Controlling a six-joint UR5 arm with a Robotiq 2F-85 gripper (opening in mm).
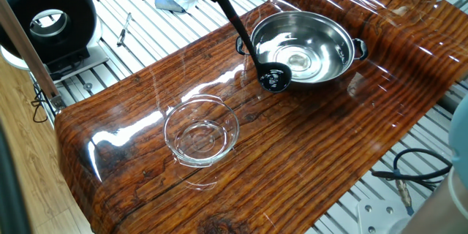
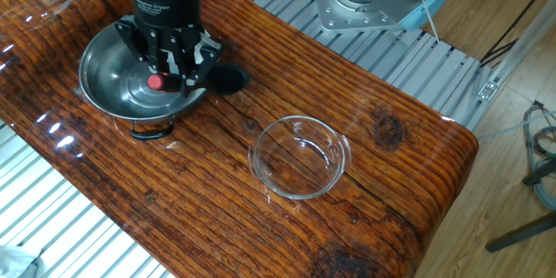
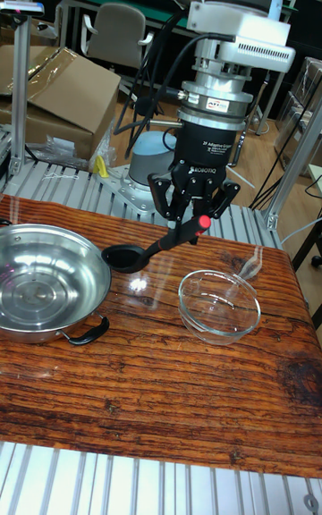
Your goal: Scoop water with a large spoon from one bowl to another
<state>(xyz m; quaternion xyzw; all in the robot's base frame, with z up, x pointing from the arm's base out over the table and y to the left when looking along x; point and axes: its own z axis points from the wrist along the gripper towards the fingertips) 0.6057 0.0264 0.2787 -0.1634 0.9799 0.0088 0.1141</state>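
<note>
Holding the big black spoon (image 3: 148, 251) by the top of its long handle, the claw (image 3: 193, 213) has its fingers (image 3: 217, 202) closed tight on it, right by the small red mark (image 3: 205, 222) at the handle's tip. The handle slants down and away from the claw, and the round cup (image 3: 122, 257) at its far end hangs in the air, lower than the claw. In the tall fixed view the cup sits between the two bowls, just past the rim of the shiny steel bowl (image 3: 40, 287), which lies off to one side of the claw and below it. In one fixed view the cup (image 1: 275, 79) looks to be right at the near edge of the steel bowl (image 1: 303, 46), and in the other fixed view the claw (image 2: 169, 48) hangs over that bowl's (image 2: 109, 69) side with the cup (image 2: 228, 78) poking out past the rim. The steel bowl has small black handles (image 3: 87, 333) on its sides, and bright glints show in its bottom. The small clear glass bowl (image 3: 220, 305) stands on the wooden table (image 3: 152, 390) on the other side of the claw, well apart from the steel bowl and not touching the spoon. I cannot tell if there is any water in the spoon's cup. Some glints show inside the glass bowl (image 2: 300, 157) too.
</note>
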